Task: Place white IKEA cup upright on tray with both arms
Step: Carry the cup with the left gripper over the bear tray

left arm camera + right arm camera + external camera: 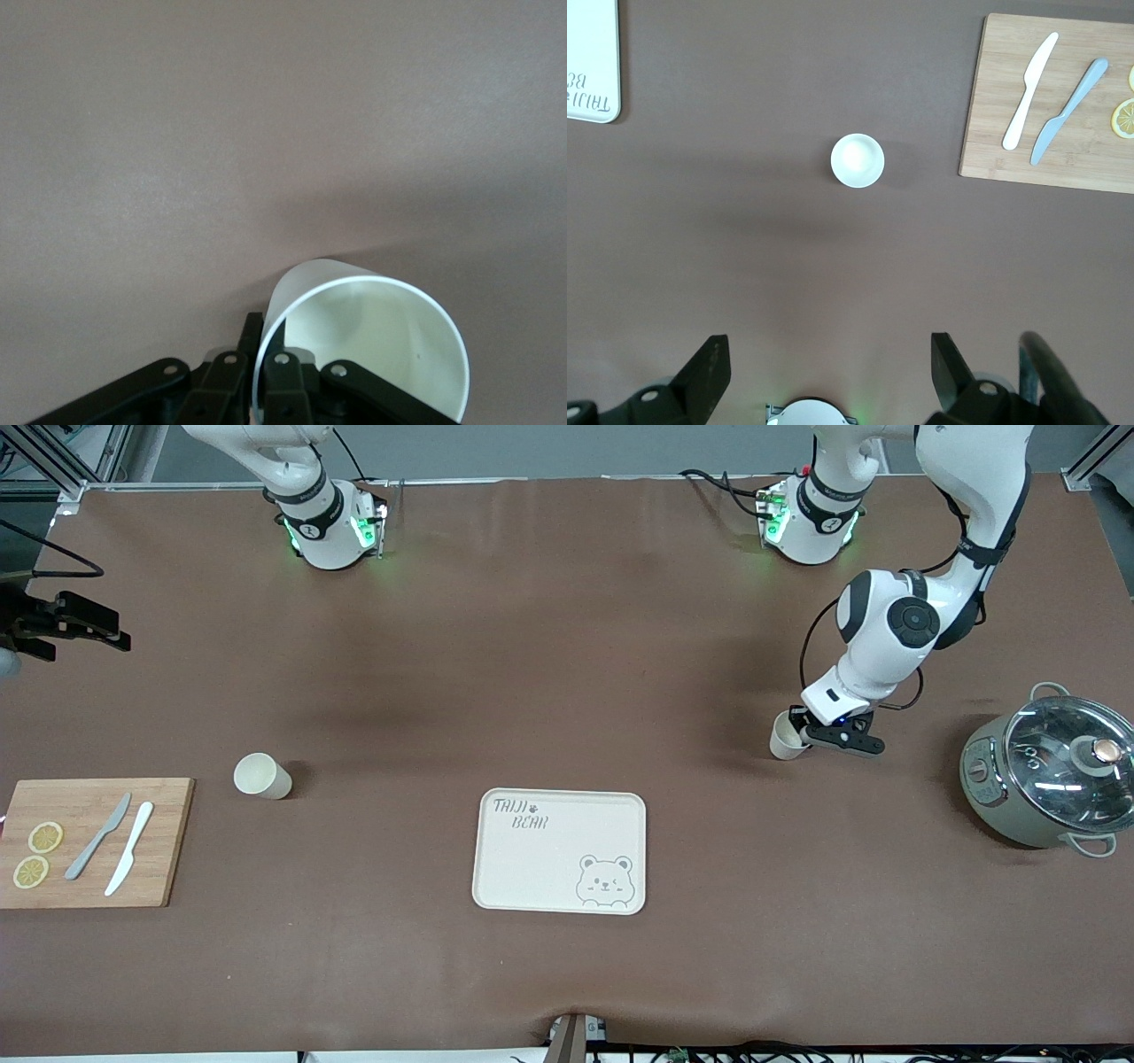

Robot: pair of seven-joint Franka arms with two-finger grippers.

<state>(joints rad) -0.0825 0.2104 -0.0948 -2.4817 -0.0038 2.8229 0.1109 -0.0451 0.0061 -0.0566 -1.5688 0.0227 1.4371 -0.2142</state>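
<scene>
Left gripper (804, 732) clamped on rim of white cup (786, 737), right of frame centre in front view, cup touching table. Right gripper (824, 372) spread wide, empty, high over table at upper left edge of front view, waiting. Second white cup (260, 775) upright, left of centre, beside cutting board (168, 841). Tray (560, 872) lower centre, bare. Pot (1045, 779) at right edge.

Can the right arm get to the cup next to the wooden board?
Probably yes. The right end effector is open, high above the table, with the upright cup in plain sight beneath it. Nothing lies between them; the wooden board sits beside the cup, not touching it.
</scene>
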